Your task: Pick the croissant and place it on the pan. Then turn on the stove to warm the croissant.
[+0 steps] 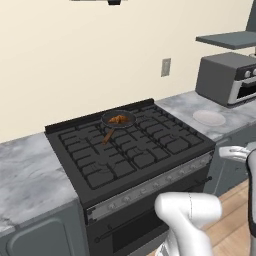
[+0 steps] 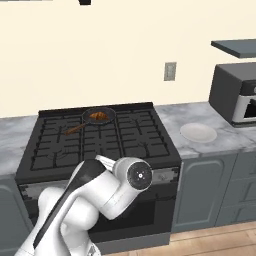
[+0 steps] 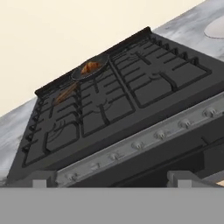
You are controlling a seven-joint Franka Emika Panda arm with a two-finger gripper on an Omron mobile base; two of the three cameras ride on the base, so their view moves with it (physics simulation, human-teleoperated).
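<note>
The orange-brown croissant (image 1: 119, 119) (image 2: 99, 116) (image 3: 90, 67) lies inside the small dark pan (image 1: 106, 119) (image 2: 89, 117) (image 3: 78, 74). The pan rests on a back burner of the black stove (image 1: 145, 160) (image 2: 125, 145) (image 3: 144, 87), its wooden handle (image 1: 107, 135) pointing toward the front left. My gripper (image 3: 113, 179) is open, its two fingertips (image 3: 43, 179) wide apart with nothing between them. It hangs low in front of the stove, facing the silver strip of knobs (image 3: 140, 144) (image 1: 150, 187), well short of the pan.
A flat white plate (image 1: 209, 117) (image 2: 198, 132) sits on the marble counter right of the stove. A grey toaster oven (image 1: 230, 77) (image 2: 237, 95) stands behind it. More marble counter (image 1: 25, 170) lies left of the stove. The oven door (image 2: 150, 210) is below the knobs.
</note>
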